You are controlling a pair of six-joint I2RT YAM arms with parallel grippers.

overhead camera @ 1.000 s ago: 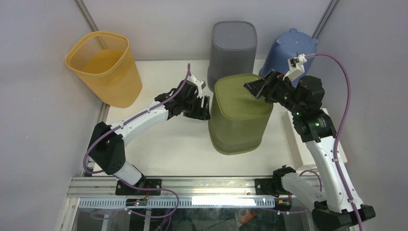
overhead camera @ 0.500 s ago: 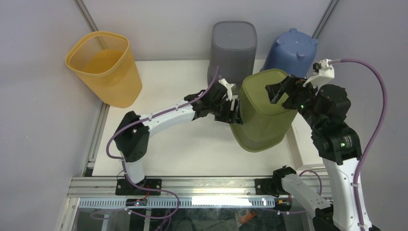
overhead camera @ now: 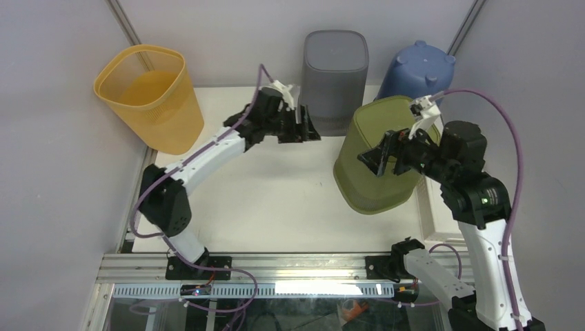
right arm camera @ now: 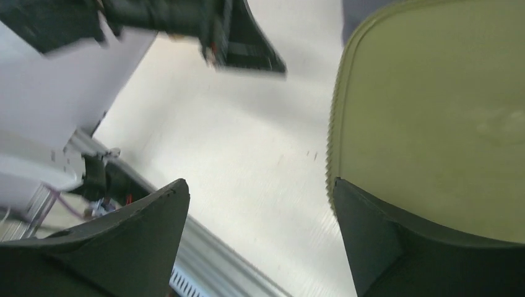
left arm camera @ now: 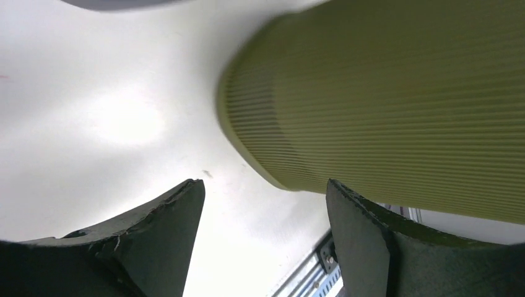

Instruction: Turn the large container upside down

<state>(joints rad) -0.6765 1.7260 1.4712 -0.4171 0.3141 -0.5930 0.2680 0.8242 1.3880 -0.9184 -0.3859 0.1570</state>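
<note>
The right hand (overhead camera: 381, 155) hangs with its fingers spread wide over the left flank of the large olive container (overhead camera: 369, 187), and its forearm reaches in from the right with the elbow raised. In the wrist view one finger (right arm camera: 396, 247) overlaps the container's flat base; contact cannot be told. The container stands bottom-up on the right part of the worktop (overhead camera: 276, 193). The left hand (overhead camera: 303, 127), also with fingers apart, is stretched far out, just beside the grey bin (overhead camera: 336, 62) and apart from the olive container.
</note>
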